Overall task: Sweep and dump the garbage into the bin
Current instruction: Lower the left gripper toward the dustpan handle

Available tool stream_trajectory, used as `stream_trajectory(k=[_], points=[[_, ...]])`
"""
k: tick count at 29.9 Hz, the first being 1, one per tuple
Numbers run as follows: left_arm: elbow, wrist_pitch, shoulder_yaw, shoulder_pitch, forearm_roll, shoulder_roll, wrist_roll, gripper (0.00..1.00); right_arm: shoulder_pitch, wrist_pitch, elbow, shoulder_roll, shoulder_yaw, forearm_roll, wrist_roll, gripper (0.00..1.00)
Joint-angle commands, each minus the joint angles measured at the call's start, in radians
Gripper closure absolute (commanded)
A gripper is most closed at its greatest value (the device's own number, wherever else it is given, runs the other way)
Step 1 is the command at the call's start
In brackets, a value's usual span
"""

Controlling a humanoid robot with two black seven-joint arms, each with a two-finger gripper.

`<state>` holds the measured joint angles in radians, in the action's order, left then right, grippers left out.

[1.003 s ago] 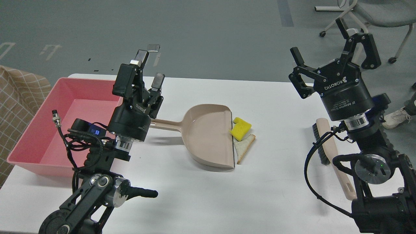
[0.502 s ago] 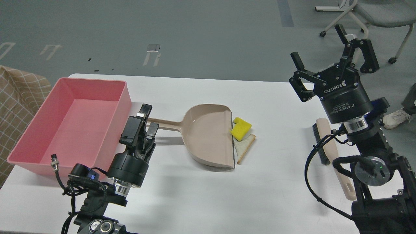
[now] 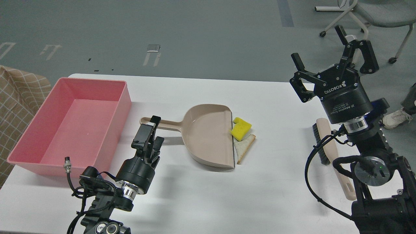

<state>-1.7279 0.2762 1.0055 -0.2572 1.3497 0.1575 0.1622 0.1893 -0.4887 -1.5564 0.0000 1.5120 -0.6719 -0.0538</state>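
Note:
The yellow sponge chunk (image 3: 241, 127) and the bread slice (image 3: 244, 147) lie on the white table, touching the front lip of the beige dustpan (image 3: 208, 136). The dustpan's handle (image 3: 169, 123) points left toward the pink bin (image 3: 94, 79), which is empty. My left gripper (image 3: 157, 130) is open and low over the table, with one finger (image 3: 155, 120) overlapping the handle's end. My right gripper (image 3: 326, 48) is open and empty, raised above the table's right side.
A beige-handled brush (image 3: 329, 143) with dark bristles lies on the table at the right, partly hidden by my right arm. A checked cloth (image 3: 16, 97) is beyond the table's left edge. An office chair (image 3: 373, 13) stands on the floor at the back right.
My left gripper has come down from high beside the bin and moved right to the dustpan handle's end. My right gripper shifted only slightly. Dustpan and garbage have not moved.

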Motion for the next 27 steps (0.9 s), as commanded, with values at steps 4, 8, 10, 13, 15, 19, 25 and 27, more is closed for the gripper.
stream_trajectory(k=[4, 8, 10, 13, 15, 19, 25, 27], points=[[0.054, 0.001, -0.004, 0.035, -0.001, 0.017, -0.007, 0.02, -0.001, 0.0, -0.001, 0.0, 0.0, -0.002, 0.0, 0.0], [0.125, 0.003, -0.007, 0.065, 0.0, 0.014, -0.003, 0.02, -0.001, 0.0, -0.004, 0.0, 0.005, -0.002, 0.0, 0.0], [0.146, 0.003, -0.007, 0.076, 0.0, 0.014, -0.001, 0.02, -0.001, 0.0, -0.004, 0.0, 0.008, -0.002, 0.0, 0.0], [0.195, 0.005, -0.007, 0.11, 0.0, 0.008, -0.003, 0.02, -0.001, 0.0, -0.004, 0.0, 0.01, -0.002, 0.0, 0.0], [0.227, 0.006, -0.018, 0.134, -0.001, 0.007, -0.001, 0.02, -0.002, 0.0, -0.004, 0.0, 0.016, -0.002, 0.0, 0.0], [0.315, 0.053, -0.056, 0.205, -0.001, 0.004, -0.001, 0.02, -0.002, 0.0, -0.004, 0.0, 0.016, -0.002, 0.0, 0.0], [0.369, 0.067, -0.065, 0.28, -0.009, 0.008, 0.0, 0.02, -0.001, 0.0, -0.007, 0.0, 0.023, -0.002, 0.0, 0.0], [0.375, 0.067, -0.064, 0.292, -0.012, 0.01, 0.0, 0.02, -0.001, 0.0, -0.007, 0.0, 0.025, -0.002, 0.0, 0.0]])
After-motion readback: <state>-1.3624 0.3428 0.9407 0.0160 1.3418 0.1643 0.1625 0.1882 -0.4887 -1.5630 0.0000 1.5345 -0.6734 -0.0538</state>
